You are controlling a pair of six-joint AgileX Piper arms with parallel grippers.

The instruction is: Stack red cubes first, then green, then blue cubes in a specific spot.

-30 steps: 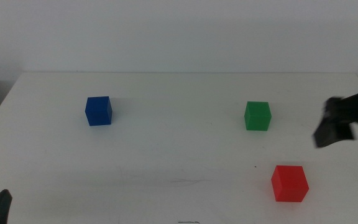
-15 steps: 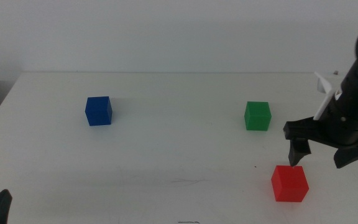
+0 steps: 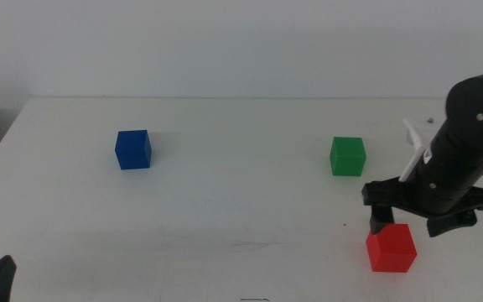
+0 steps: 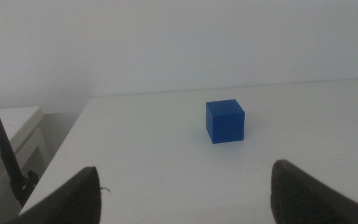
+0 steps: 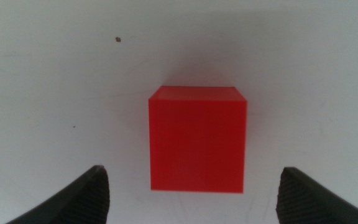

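Right wrist view shows our right gripper (image 5: pixel 191 186) spread wide directly above the red cube (image 5: pixel 197 138) on the white table (image 3: pixel 225 201), so we should descend straight, centred, before closing on its flat sides.

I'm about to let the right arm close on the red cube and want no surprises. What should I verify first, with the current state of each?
1. Right pincer above the red cube: ok.
2. Jaws open wider than the cube, one on each side: ok.
3. Jaws low enough to grip: not yet.
4. Green cube apart from the approach: ok.
5. Blue cube far off: ok.
6. Left pincer waiting, open, at the near table edge: ok.
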